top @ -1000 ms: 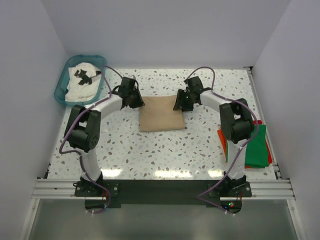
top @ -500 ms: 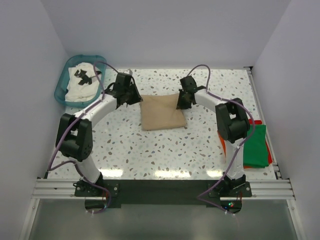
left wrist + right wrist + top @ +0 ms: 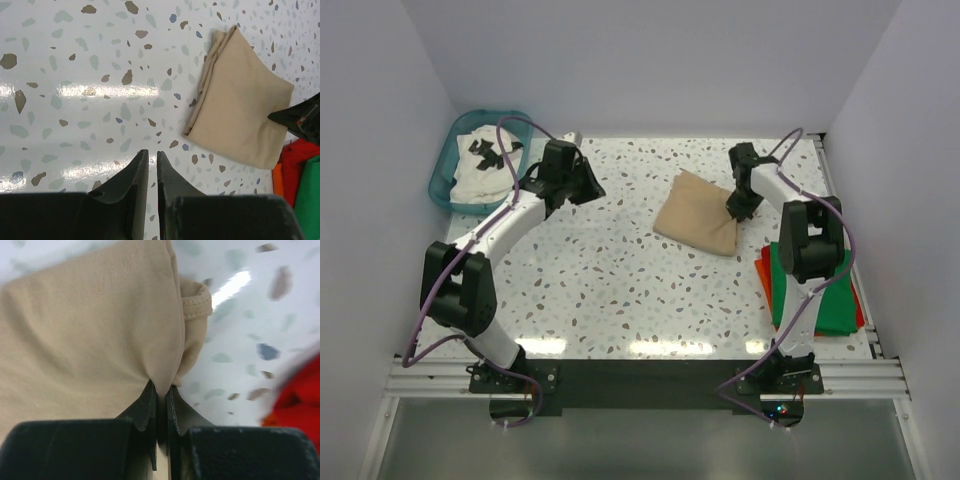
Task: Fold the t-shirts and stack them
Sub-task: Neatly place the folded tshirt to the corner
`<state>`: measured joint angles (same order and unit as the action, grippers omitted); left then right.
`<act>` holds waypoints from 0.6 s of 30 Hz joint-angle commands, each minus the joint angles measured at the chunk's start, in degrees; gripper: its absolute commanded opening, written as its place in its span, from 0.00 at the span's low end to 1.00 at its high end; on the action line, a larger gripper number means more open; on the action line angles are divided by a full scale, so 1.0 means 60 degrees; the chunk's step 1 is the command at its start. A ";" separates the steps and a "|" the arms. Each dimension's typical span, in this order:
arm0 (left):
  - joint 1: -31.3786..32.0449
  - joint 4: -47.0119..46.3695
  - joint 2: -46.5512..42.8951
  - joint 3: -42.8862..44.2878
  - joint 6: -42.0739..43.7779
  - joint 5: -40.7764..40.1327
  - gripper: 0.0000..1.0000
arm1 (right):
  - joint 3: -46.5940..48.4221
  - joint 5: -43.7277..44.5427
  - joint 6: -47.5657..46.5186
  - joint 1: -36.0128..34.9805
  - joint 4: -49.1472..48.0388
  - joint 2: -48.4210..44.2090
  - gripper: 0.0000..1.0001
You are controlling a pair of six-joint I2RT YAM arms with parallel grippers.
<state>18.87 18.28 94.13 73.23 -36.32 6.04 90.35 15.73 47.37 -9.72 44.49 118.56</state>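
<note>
Two shirts look done: the green folded cloth t-shirt [image 3: 838, 290] lies on the red-orange t-shirt [image 3: 764, 275] at the speckled tabletop's [image 3: 620, 290] right edge. The white printed t-shirt [image 3: 485, 165] waits crumpled in the teal plastic basket [image 3: 438, 185]. My right gripper [image 3: 161, 390] pinches the folded tan cloth t-shirt [image 3: 695, 213] by its right edge, jaws clamped on it, near that stack. My left gripper [image 3: 152, 157] hangs well left of it, jaws almost together, empty.
</note>
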 commanded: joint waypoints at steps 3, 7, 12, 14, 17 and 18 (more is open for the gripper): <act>-0.0040 -0.0074 -0.0351 0.0026 0.0237 0.0560 0.16 | 0.1771 0.2490 0.1302 0.0125 0.3609 -0.0059 0.00; -0.0040 -0.0103 -0.0409 0.0055 0.0281 0.0663 0.16 | 0.2855 0.3412 0.2356 0.0388 0.5677 0.0175 0.00; -0.0040 -0.0059 -0.0424 0.0085 0.0325 0.0809 0.16 | 0.3560 0.3561 0.2900 0.0929 0.6939 -0.0058 0.00; -0.0040 -0.0074 -0.0424 0.0085 0.0325 0.0911 0.16 | 0.3662 0.3517 0.2885 0.1193 0.7173 -0.0204 0.00; -0.0040 -0.0088 -0.0409 0.0085 0.0340 0.0999 0.16 | 0.3867 0.3560 0.2886 0.1515 0.7539 -0.0322 0.00; -0.0040 -0.0074 -0.0424 0.0085 0.0325 0.1029 0.16 | 0.3897 0.3575 0.2871 0.1575 0.7614 -0.0395 0.00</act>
<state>18.87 18.35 94.04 73.23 -36.12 10.41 110.48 33.30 61.98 -1.83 74.89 119.17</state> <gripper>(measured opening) 0.160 0.051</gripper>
